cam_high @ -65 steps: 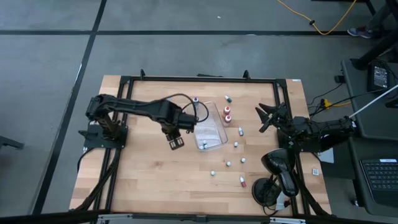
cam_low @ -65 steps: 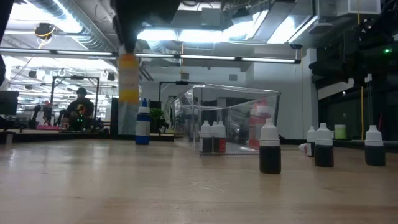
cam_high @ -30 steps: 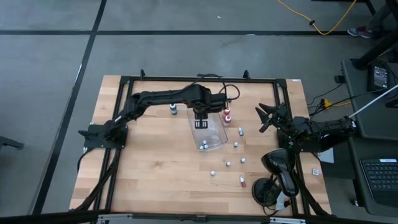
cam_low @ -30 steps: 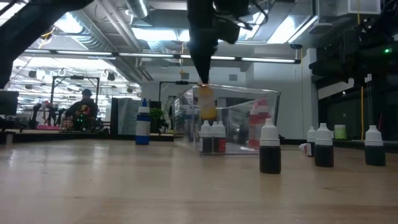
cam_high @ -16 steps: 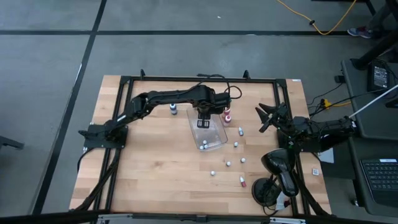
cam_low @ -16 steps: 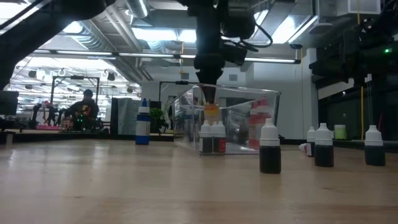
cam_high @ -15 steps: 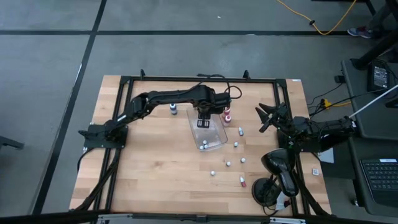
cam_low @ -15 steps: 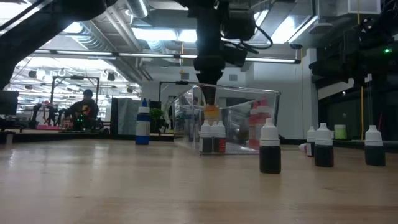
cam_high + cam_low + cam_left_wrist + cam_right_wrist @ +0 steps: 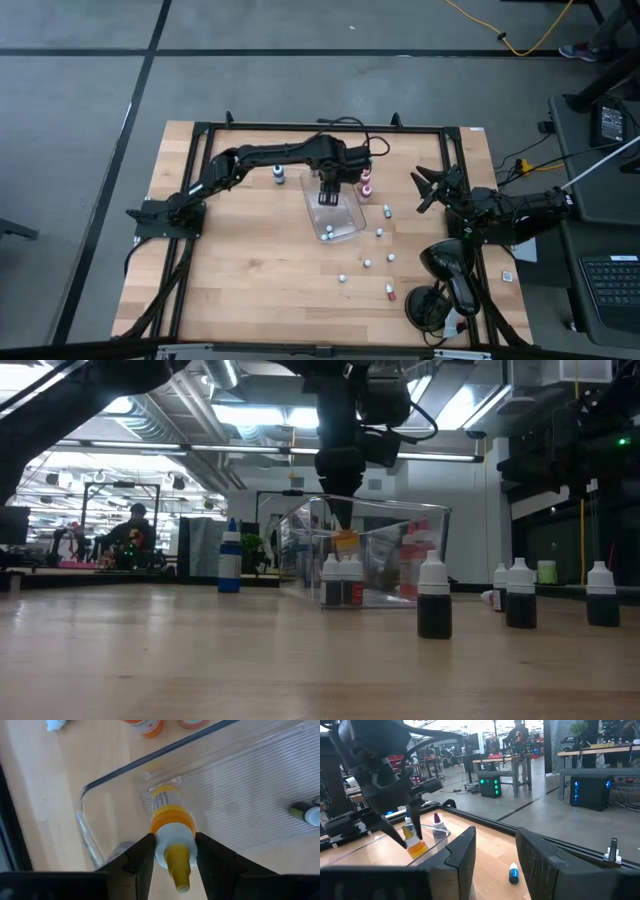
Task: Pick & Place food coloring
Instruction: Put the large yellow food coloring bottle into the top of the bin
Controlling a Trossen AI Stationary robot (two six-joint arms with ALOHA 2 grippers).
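Your left gripper (image 9: 173, 851) is down inside the clear tray (image 9: 260, 780), and over the last second it has dropped the orange-capped bottle (image 9: 169, 820) from above the rim to just off the tray floor. In the left wrist view the fingers (image 9: 141, 855) sit either side of the cap, with little or no gap showing. They look to be easing apart, but I can't tell whether the grip has actually let go yet. From the low view the bottle (image 9: 345, 542) hangs tilted below the tray rim, above two dark bottles (image 9: 341, 580) already standing inside. So this one is essentially delivered, and I'd judge release then lift-out is all that's left for it.

Farther out on the tabletop (image 9: 250, 280) plenty remains. From above, loose bottles (image 9: 367, 263) are scattered on the right-hand side of the tray, two reddish ones (image 9: 366, 183) stand just beside its far corner, and a blue bottle (image 9: 278, 176) stands alone to the left of the tray.

Your right gripper (image 9: 428, 188) hasn't moved. It is parked at the right edge of the table, fingers apart and holding nothing.
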